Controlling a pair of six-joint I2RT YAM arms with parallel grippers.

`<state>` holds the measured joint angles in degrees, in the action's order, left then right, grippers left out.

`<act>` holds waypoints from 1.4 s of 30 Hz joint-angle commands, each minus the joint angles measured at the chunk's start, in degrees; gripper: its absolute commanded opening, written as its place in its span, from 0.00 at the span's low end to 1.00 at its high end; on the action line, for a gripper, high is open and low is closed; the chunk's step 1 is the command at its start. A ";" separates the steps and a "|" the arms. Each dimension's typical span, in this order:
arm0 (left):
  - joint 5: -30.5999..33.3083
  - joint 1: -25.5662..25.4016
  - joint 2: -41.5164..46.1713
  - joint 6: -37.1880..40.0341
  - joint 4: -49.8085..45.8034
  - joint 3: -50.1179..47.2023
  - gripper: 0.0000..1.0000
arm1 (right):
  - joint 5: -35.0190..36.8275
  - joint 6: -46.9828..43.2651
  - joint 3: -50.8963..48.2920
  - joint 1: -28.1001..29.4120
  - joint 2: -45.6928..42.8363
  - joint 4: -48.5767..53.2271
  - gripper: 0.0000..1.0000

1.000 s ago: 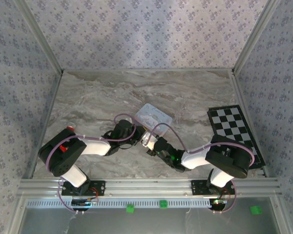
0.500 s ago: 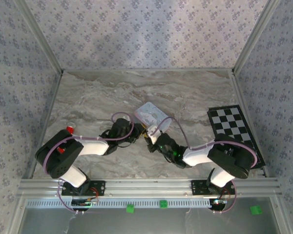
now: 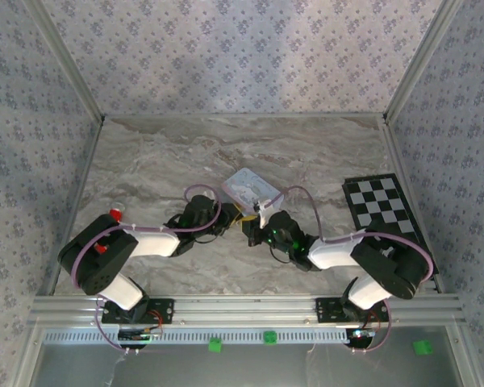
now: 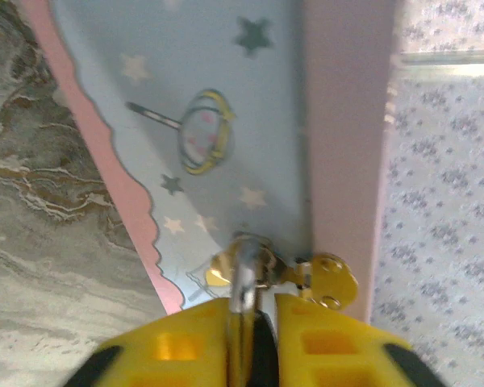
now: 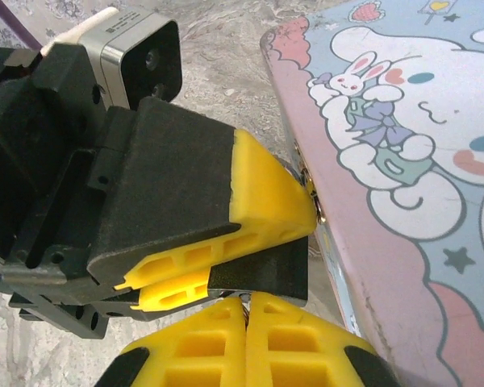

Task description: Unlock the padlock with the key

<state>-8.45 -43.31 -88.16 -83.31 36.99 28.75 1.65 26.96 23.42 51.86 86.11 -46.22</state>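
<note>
Right fingers [image 5: 202, 347] pinch shut beside padlock [image 5: 258, 272] and bunny-printed tin [image 5: 403, 185].

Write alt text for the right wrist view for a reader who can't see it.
The right claw, yellow fingers pressed shut, points up at a small black padlock gripped in the left claw, right beside the pink side of a tin printed with a cartoon bunny. Grey marble tabletop lies behind.

Cartoon tin [image 3: 248, 187] seemingly tilted, checkerboard [image 3: 383, 211], marble table [image 3: 161, 161]
</note>
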 commanded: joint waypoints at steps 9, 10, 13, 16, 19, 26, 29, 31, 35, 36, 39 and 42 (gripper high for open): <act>-6.39 4.29 2.30 8.01 -10.05 4.54 0.58 | 3.06 6.67 -3.89 -3.94 -1.89 3.39 0.00; -6.64 4.75 2.73 9.31 -12.19 5.12 0.60 | 3.10 7.00 -4.13 -4.13 -1.98 3.65 0.00; -5.53 5.99 4.34 16.43 -23.80 9.56 0.67 | 3.18 7.91 -5.08 -4.90 -2.32 4.05 0.00; -0.80 6.55 6.12 24.99 -36.38 15.32 0.76 | 3.72 8.61 -5.92 -5.59 -3.40 5.13 0.00; 3.57 7.00 6.11 32.96 -43.98 20.99 0.86 | 4.07 9.92 -6.89 -6.41 -4.66 6.11 0.00; 4.39 8.41 -3.61 41.68 -51.64 32.36 0.89 | 3.80 11.40 -7.47 -8.01 -5.09 6.41 0.00; 3.36 8.18 -7.81 41.66 -52.55 35.62 0.87 | 3.75 13.17 -7.91 -9.72 -5.52 6.50 0.00; 3.07 7.78 -10.34 41.13 -53.17 37.30 0.83 | 2.70 12.77 -7.94 -10.63 -6.15 5.88 0.00; 1.72 5.95 -13.87 40.85 -52.56 39.43 0.82 | 2.22 9.54 -6.43 -10.42 -7.51 7.85 0.00; 1.56 5.36 -14.53 40.53 -52.46 39.86 0.81 | 2.13 9.47 -6.21 -10.70 -7.87 8.53 0.00; 1.29 3.75 -15.54 39.28 -51.44 40.02 0.81 | 0.73 9.47 -6.21 -12.34 -8.41 9.24 0.00; 2.13 2.43 -15.30 37.45 -50.11 39.11 0.81 | -3.06 9.51 -6.21 -15.24 -8.73 9.94 0.07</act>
<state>-5.96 -39.68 -102.69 -44.36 -13.19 67.88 1.78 37.45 16.16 38.61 78.35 -38.30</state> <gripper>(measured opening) 0.812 0.062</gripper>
